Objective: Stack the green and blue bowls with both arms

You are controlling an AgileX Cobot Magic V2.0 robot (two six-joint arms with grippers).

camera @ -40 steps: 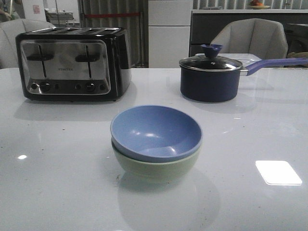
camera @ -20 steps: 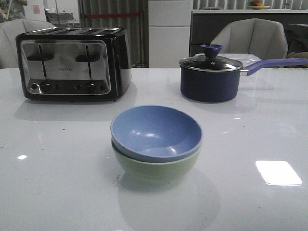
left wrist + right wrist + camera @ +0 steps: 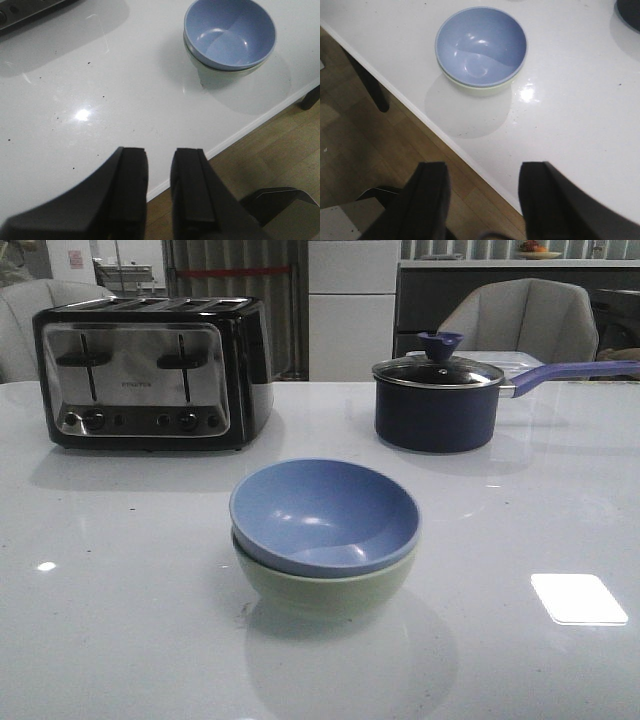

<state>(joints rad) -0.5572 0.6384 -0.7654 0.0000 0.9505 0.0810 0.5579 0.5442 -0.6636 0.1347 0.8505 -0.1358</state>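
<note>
The blue bowl (image 3: 325,515) sits nested inside the green bowl (image 3: 325,590) near the middle of the white table, both upright. No arm or gripper shows in the front view. In the left wrist view the stacked blue bowl (image 3: 230,32) and green bowl (image 3: 220,74) lie well away from my left gripper (image 3: 160,152), which hovers over the table's front edge, open by a narrow gap and holding nothing. My right gripper (image 3: 482,167) is wide open and empty, above the table's edge, apart from the blue bowl (image 3: 481,45) and the green rim (image 3: 480,90).
A black and chrome toaster (image 3: 150,370) stands at the back left. A dark navy saucepan (image 3: 435,405) with a glass lid and a purple handle stands at the back right. Chairs stand behind the table. Wooden floor lies beyond the table edge (image 3: 420,115).
</note>
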